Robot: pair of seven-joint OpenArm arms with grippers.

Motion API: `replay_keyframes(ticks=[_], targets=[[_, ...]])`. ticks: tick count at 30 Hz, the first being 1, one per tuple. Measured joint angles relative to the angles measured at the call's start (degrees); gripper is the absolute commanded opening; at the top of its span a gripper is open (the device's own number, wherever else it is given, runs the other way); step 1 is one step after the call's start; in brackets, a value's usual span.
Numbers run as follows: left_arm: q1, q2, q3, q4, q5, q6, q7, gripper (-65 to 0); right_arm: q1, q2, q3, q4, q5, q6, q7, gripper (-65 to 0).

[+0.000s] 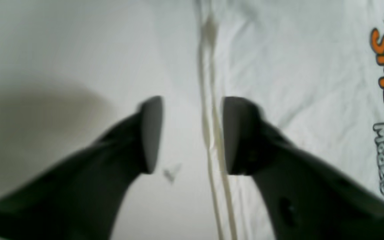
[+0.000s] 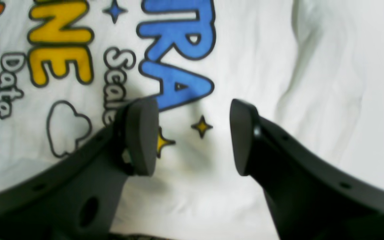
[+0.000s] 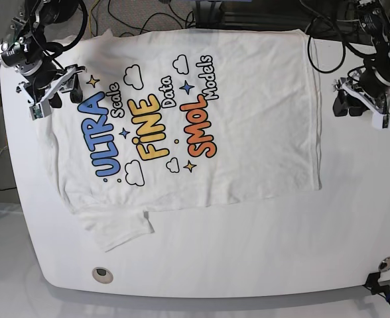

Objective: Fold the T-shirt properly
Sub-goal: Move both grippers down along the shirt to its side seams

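Lying flat: T-shirt (image 3: 182, 119) on table (image 3: 248, 252)

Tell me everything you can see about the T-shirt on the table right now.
The T-shirt is white, soft-looking cloth, lying spread out and print-up on the white table, lightly wrinkled. Its print reads ULTRA Scale, FINE Data, SMOL Models in blue, yellow and orange, with clouds and stars. One short sleeve sticks out toward the near table edge. The hem, with its stitched seam, lies toward the left gripper's side. Neither gripper grips it; both hover open over its opposite ends.
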Motion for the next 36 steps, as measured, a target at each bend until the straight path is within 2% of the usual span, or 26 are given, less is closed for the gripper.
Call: replay_keyframes(ticks=[6, 8, 10, 15, 19, 22, 28, 30, 36], targets=[[-7.4, 0.1, 6.8, -0.5, 7.3, 0.0, 0.4, -31.5, 1.3, 0.0, 0.0, 0.0, 0.0, 0.0, 0.0, -32.4], [-10.4, 0.1, 8.5, -1.8, 7.6, -0.2, 0.1, -28.0, 1.3, 0.0, 0.0, 0.0, 0.0, 0.0, 0.0, -32.4], [-12.7, 0.1, 9.0, -4.1, 7.8, -0.2, -0.3, -23.5, 1.3, 0.0, 0.0, 0.0, 0.0, 0.0, 0.0, -32.4], [-19.0, 0.1, 8.8, -12.0, 14.9, 0.0, -0.5, -23.1, 1.1, -0.3, -0.3, 0.0, -0.2, 0.0, 0.0, -32.4], [-19.3, 0.1, 9.7, -17.9, 15.3, -0.2, -5.3, -23.1, 1.0, -0.3, -0.2, 0.0, -0.4, 0.0, 0.0, -32.4], [-19.7, 0.2, 13.7, -22.1, 16.2, 0.2, -6.1, -23.3, 1.2, -0.3, -0.2, 0.0, -0.4, 0.0, 0.0, -32.4], [-20.4, -0.1, 13.7, -27.1, 15.6, 0.0, -10.1, -23.3, 1.3, -0.4, -0.2, -0.1, -0.4, 0.0, 0.0, -32.4], [-21.2, -0.2, 13.7, -29.0, 14.9, -0.2, -13.0, -23.3, 1.3, -0.4, -0.3, -0.1, -0.3, 0.0, 0.0, -32.4], [-24.4, -0.4, 14.3, -34.5, 13.7, -1.0, -15.3, -23.4, 1.3, -0.3, -0.3, -0.1, -0.2, 0.0, 0.0, -32.4]])
